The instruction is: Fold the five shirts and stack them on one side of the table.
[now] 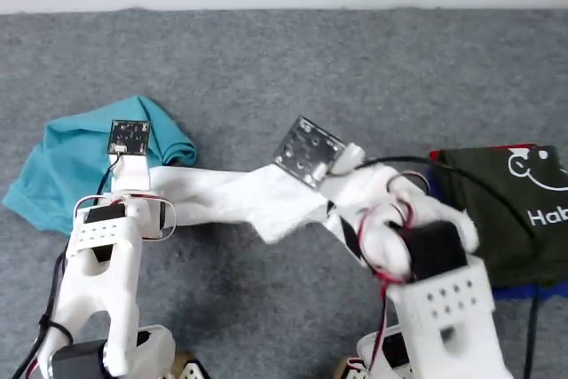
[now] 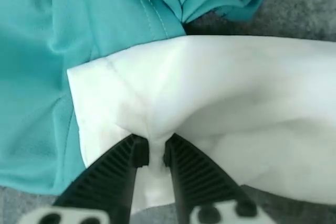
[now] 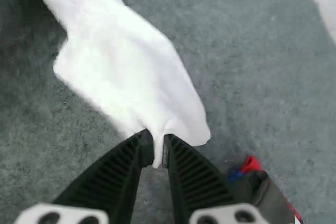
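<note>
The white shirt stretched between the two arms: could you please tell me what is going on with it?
Both arms hold the white shirt by its ends. The left gripper is pinched on one end, over a crumpled teal shirt; the right gripper is pinched on the other, near a dark shirt lying flat at the right side of the table. The white shirt is not yet folded.

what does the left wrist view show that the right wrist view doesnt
Left wrist, not right: the teal shirt under one end of the white shirt, which the left gripper pinches. Right wrist, not left: the dark shirt at the edge, and the right gripper pinching another part. Both: white cloth over the grey table.
</note>
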Controlling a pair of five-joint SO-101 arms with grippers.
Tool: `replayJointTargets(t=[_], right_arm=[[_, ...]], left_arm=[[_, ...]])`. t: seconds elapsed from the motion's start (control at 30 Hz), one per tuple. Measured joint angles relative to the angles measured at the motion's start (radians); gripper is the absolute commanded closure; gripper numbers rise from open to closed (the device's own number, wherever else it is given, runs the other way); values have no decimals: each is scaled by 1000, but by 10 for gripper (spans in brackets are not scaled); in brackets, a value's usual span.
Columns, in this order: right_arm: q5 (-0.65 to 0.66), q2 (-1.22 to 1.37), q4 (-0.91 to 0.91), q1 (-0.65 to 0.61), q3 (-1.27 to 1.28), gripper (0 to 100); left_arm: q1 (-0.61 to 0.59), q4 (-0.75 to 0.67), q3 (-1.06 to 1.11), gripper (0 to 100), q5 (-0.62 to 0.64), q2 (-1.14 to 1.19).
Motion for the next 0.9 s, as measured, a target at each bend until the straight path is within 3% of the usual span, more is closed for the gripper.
replayJointTargets(t=[0.43,0.57,0.77,0.9], right_arm=[[2,-114,114,0,-118,988],[2,-114,126,0,12,988],[2,-112,-69,2,354,988],[-14,-112,-114,2,385,988]], left_arm=[[0,0,0,985,0,0],[0,0,0,985,0,0],[0,0,3,985,0,0],[0,0,3,985,-2,0]])
